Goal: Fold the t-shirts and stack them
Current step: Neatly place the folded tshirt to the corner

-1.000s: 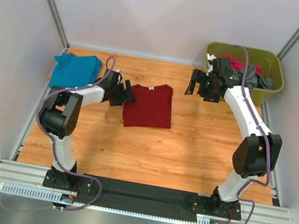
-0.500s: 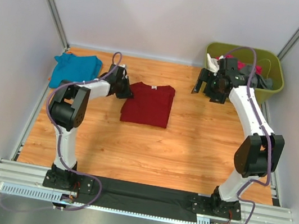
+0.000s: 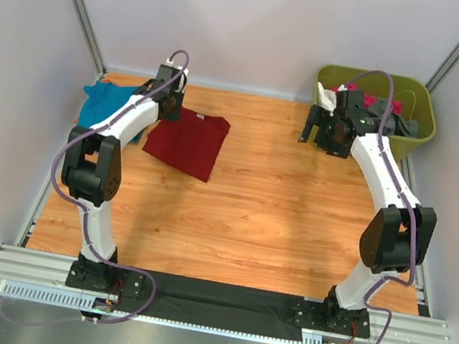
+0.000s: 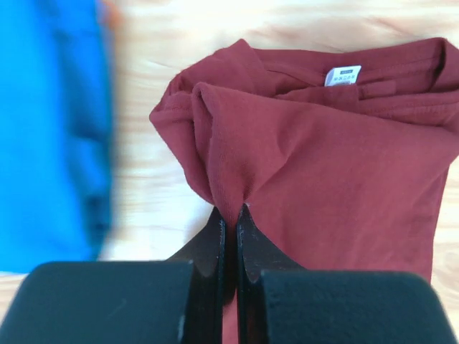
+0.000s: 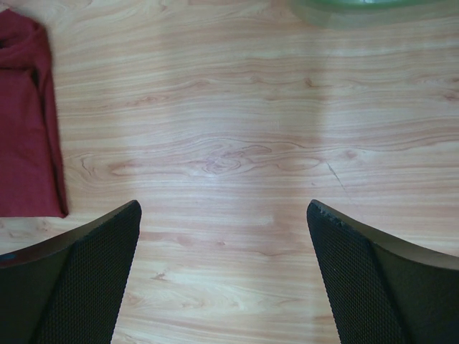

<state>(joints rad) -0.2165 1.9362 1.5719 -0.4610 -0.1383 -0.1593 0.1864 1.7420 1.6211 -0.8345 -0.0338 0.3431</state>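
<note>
The folded dark red t-shirt (image 3: 186, 141) lies skewed on the wooden table, its back-left corner pinched and bunched up. My left gripper (image 3: 169, 101) is shut on that fold, seen close up in the left wrist view at the gripper (image 4: 229, 211), with the red t-shirt (image 4: 337, 165) and its white label (image 4: 342, 74) beyond. The teal-blue t-shirt (image 3: 100, 104) lies folded at the back left, just left of the gripper and partly hidden by the arm; it is blurred (image 4: 50, 129) in the wrist view. My right gripper (image 3: 315, 126) hangs open over bare wood, empty (image 5: 222, 208).
A green bin (image 3: 379, 108) with pink, white and grey garments stands at the back right, just behind the right gripper; its rim (image 5: 366, 6) shows at the top of the right wrist view. The red shirt's edge (image 5: 25, 122) shows at the left there. White walls enclose the table.
My left gripper closed on the red shirt's left edge and pulled it back and left toward the teal shirt, turning it askew. The right gripper drifted slightly toward the bin.
</note>
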